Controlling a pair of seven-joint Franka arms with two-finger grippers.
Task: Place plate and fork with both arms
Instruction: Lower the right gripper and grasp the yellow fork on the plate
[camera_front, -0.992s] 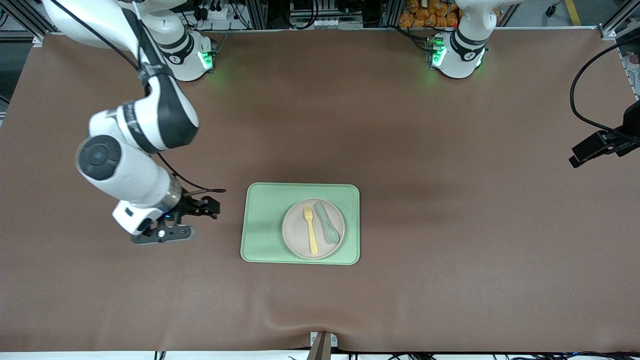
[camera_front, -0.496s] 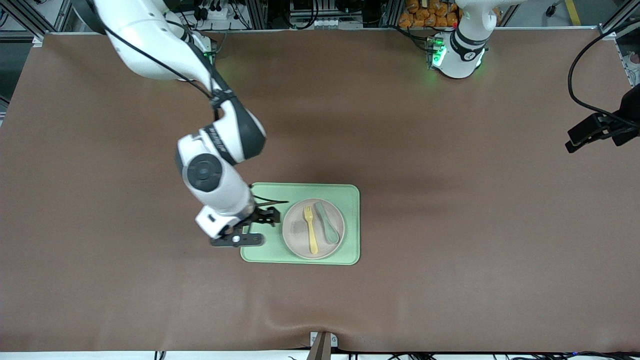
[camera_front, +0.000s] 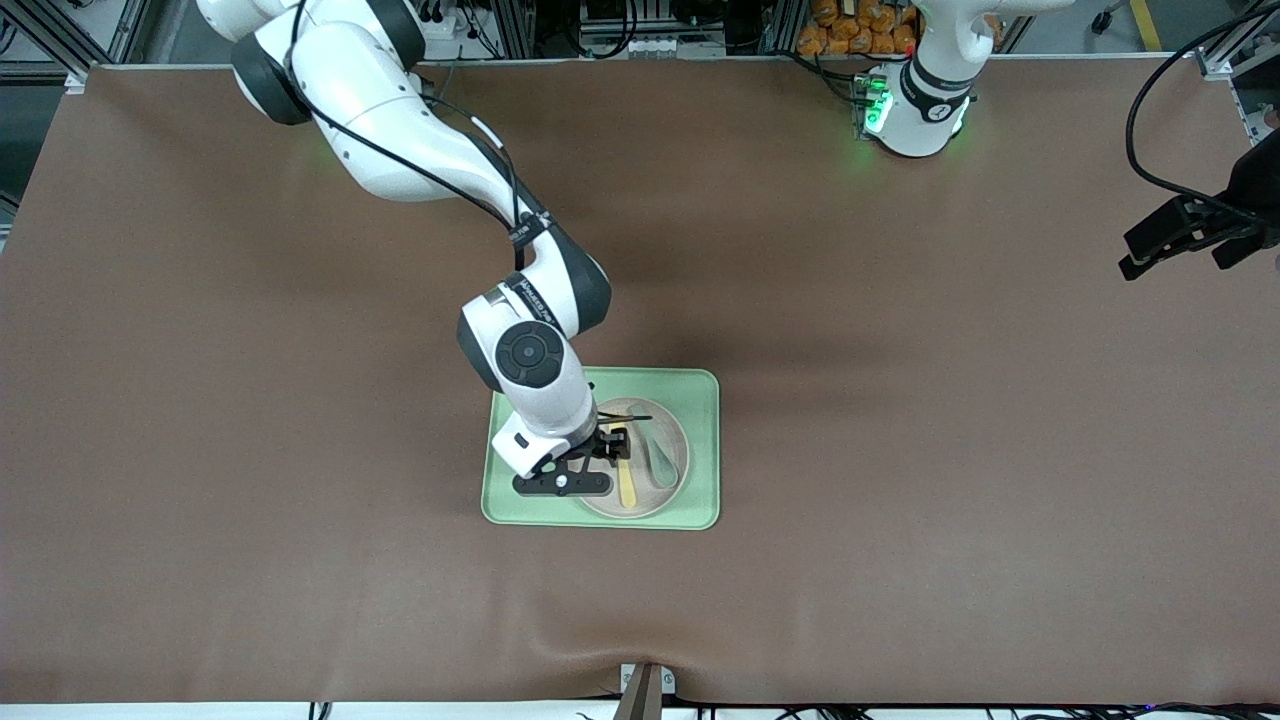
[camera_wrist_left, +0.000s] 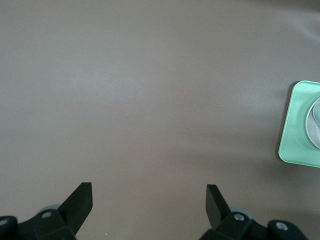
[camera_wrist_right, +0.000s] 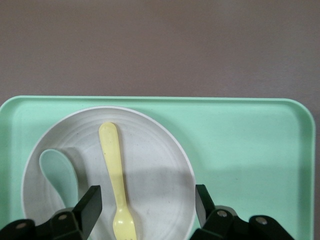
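The brown counter (camera_front: 900, 450) carried one group of things: a light green tray (camera_front: 520, 490) lay near its middle, and the plate (camera_front: 668, 495) lay on that tray, toward the left arm's end of it. The fork (camera_wrist_right: 116, 175) and a muted green spoon (camera_wrist_right: 59, 175) lay side by side in the plate, the fork nearer the right arm's end of the counter.

The right arm (camera_front: 400, 150) was reached out over the tray, with the right gripper (camera_wrist_right: 145, 207) held over the plate. Its jaws were seen apart, one on each side of the fork's tine end, with nothing yet held. The left gripper (camera_wrist_left: 148, 197) was held wide open and empty above bare counter near the left arm's end, and that arm was judged to be waiting.

The step in hand was judged to be the taking of the fork. To do it well, the jaws would need to be centred across the narrow handle, lowered until the tips nearly met the plate, and closed gently, so that neither spoon nor plate was disturbed.
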